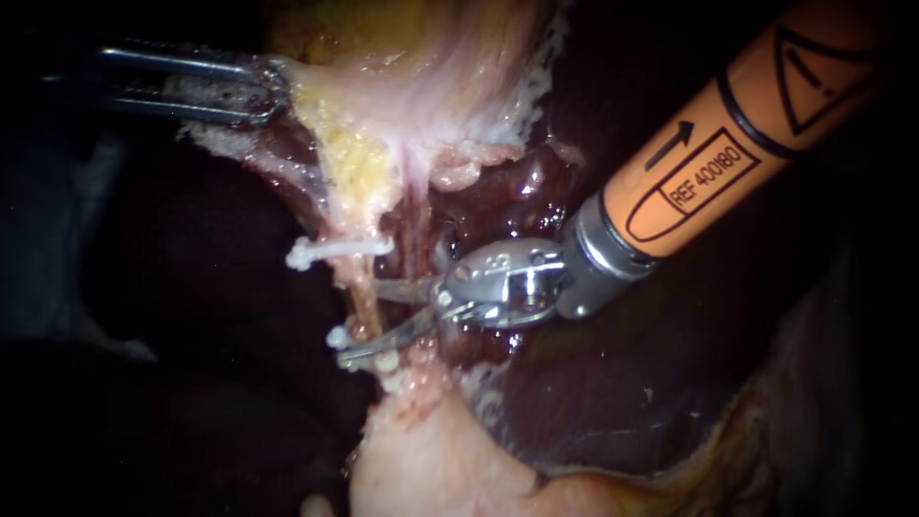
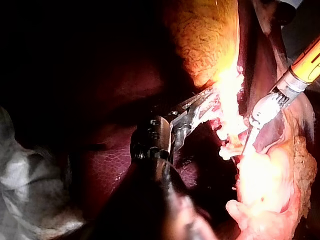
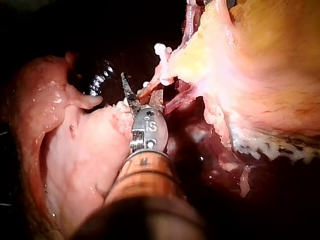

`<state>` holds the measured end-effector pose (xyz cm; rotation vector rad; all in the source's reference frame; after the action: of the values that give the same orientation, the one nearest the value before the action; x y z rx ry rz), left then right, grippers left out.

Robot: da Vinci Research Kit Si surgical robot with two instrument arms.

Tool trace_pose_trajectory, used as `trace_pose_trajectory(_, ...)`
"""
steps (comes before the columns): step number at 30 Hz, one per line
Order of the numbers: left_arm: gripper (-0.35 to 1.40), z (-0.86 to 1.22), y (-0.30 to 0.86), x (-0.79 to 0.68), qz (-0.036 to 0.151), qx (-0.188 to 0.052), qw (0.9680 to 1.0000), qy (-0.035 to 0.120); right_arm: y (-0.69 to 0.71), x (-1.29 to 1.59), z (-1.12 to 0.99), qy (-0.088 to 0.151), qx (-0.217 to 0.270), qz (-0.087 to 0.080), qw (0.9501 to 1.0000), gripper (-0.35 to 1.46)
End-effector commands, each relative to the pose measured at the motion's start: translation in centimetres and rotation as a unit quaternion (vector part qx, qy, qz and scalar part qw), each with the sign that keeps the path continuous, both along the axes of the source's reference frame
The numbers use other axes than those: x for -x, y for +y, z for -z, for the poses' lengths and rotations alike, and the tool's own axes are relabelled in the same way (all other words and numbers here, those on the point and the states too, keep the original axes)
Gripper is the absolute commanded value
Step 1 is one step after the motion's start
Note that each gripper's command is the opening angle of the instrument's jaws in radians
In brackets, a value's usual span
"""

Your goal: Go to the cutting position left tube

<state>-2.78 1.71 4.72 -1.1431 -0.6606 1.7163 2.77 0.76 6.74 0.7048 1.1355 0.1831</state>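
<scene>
Left tube point(image 1: 364, 299): mid-frame, clips point(image 1: 337, 251) above and below, between your right instrument's point(image 1: 361, 321) parted blades. Your left instrument point(image 1: 271, 91), upper left, grips gallbladder point(image 1: 431, 77).

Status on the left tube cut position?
Left instrument shut on gallbladder. Right instrument open, blades astride left tube, between upper clip and lower clips. Other tube close alongside.

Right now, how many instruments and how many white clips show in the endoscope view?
Instruments: 2, the left instrument gripping the gallbladder, the right instrument open at the clipped tube.
White clips: 3, an upper clip and two lower clips, partly hidden.
Total: 5
</scene>
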Motion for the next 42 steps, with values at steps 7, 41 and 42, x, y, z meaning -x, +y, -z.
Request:
trace_pose_trajectory(7,-0.35,0.00,0.00,0.00,0.001,0.000,1.0000,0.001,0.00,-0.20,0.03,0.004,-0.005,-0.004,1.0000,1.33)
trace_pose_trajectory(41,-0.35,-0.03,0.00,0.01,0.000,0.000,1.0000,0.001,0.01,-0.57,0.76,0.024,-0.059,-0.033,0.9974,1.35)
trace_pose_trajectory(42,-0.35,-0.03,0.00,0.01,0.000,0.000,1.0000,0.001,0.01,-0.57,0.76,0.024,-0.059,-0.033,0.9974,1.35)
